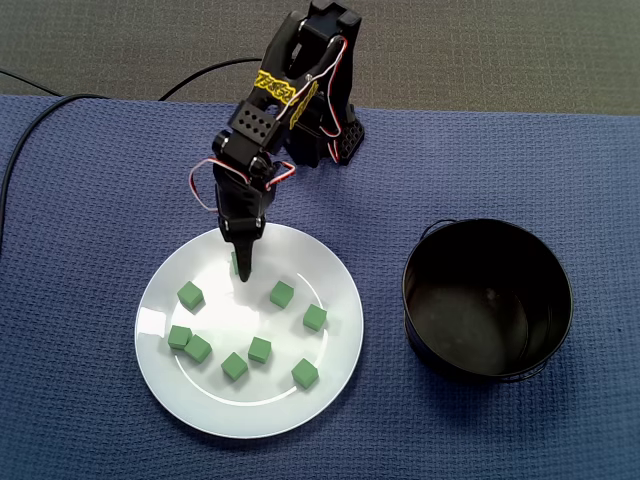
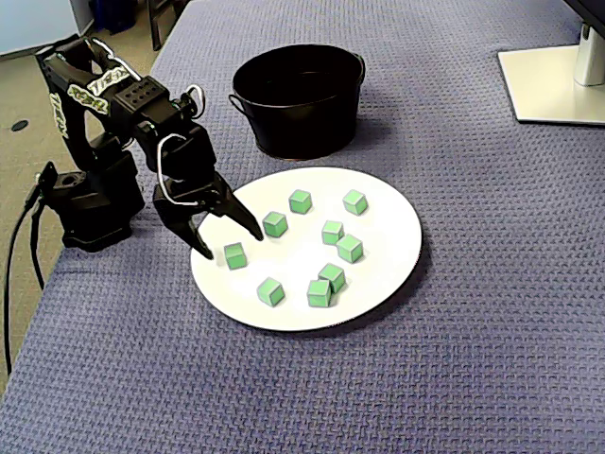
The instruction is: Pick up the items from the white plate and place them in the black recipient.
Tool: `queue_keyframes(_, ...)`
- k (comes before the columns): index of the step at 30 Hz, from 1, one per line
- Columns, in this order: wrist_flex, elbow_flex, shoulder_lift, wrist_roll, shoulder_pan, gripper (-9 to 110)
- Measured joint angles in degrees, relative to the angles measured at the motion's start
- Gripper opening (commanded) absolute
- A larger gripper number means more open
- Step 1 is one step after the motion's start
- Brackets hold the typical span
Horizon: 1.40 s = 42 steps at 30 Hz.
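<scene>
— Bucket [image 2: 298, 137] empty, sitting near the white plate [image 2: 389, 227]. How come?
— Nothing's moved over yet. Pincer [image 2: 233, 243] hangs wide open, holding nothing, straddling one green cube [image 2: 234, 255] of nine on the plate, presumably lining up a grab.

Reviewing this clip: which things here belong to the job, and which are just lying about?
Job: pincer, open over the plate; nine green cubes; white plate; black bucket.
Lying about: blue mat; white stand base at the mat's corner.
</scene>
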Motion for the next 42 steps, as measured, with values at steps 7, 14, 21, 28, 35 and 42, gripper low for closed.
queue_keyframes(7,-5.4,3.3,-0.3,0.6,-1.8,13)
queue_keyframes(14,-6.6,3.4,-0.3,1.9,-2.6,0)
queue_keyframes(21,-7.6,4.2,0.9,3.6,-3.3,0)
queue_keyframes(28,10.9,-14.0,9.7,8.8,-4.5,0)
queue_keyframes(35,20.3,-42.0,13.0,15.8,-20.3,0)
queue_keyframes(42,18.8,-56.5,0.4,20.8,-45.4,0)
